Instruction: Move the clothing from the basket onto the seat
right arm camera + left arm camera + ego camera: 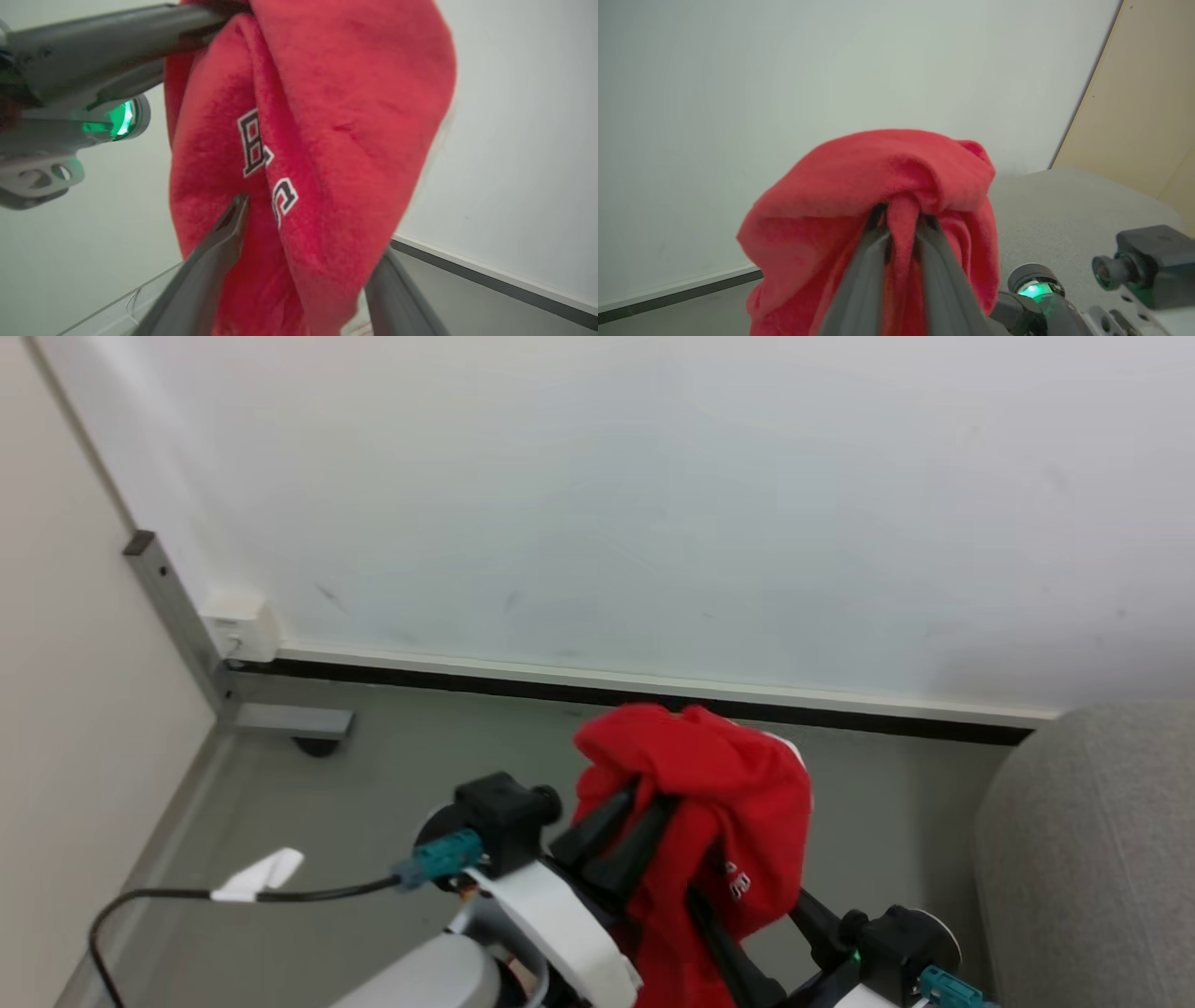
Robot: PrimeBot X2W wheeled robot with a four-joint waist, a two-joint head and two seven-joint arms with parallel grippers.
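Note:
The clothing is a bright red garment with black-and-white letters, bunched and lifted in the air. My left gripper is shut on a fold of it near the top, and the left wrist view shows both fingers pinching the clothing. My right gripper stands open lower down, with the hanging clothing between its spread fingers. In the head view the right gripper sits at the lower right. The grey seat is at the right. The basket is out of view.
A white wall and a dark baseboard run behind the grey floor. A grey metal frame leg with a caster and a white box stand at the left. A black cable with a white tag trails lower left.

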